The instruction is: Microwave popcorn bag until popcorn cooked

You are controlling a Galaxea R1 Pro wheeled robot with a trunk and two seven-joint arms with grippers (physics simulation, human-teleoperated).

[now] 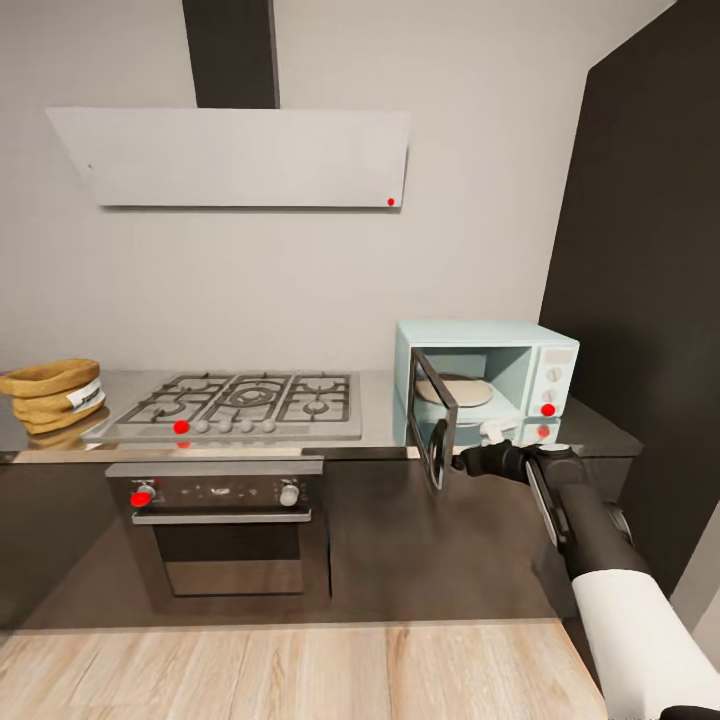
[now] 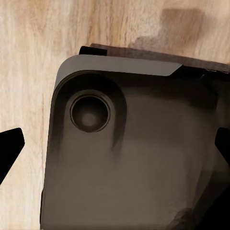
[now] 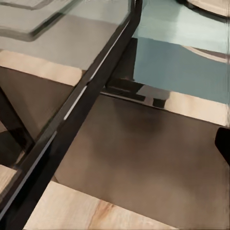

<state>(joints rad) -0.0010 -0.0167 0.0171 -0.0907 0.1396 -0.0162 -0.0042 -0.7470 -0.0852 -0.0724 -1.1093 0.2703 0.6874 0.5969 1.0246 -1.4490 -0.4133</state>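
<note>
Right arm (image 1: pixel 600 560) at the lower right reaches its gripper (image 1: pixel 455 462) to the wide-open microwave (image 1: pixel 500 345) door (image 1: pixel 432 418), grip hidden, so draw the arm back gently before fetching the popcorn bag (image 1: pixel 52 392) at far left on the countertop (image 1: pixel 380 400).

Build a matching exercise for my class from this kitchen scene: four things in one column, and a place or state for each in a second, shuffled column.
Things:
1. popcorn bag
2. microwave
3. gas hob
4. oven

Places or states:
A. under the countertop, below the hob
B. door swung open, right gripper at its edge
C. far left of the countertop
D. between bag and microwave

Pairs: 1-C, 2-B, 3-D, 4-A
</note>
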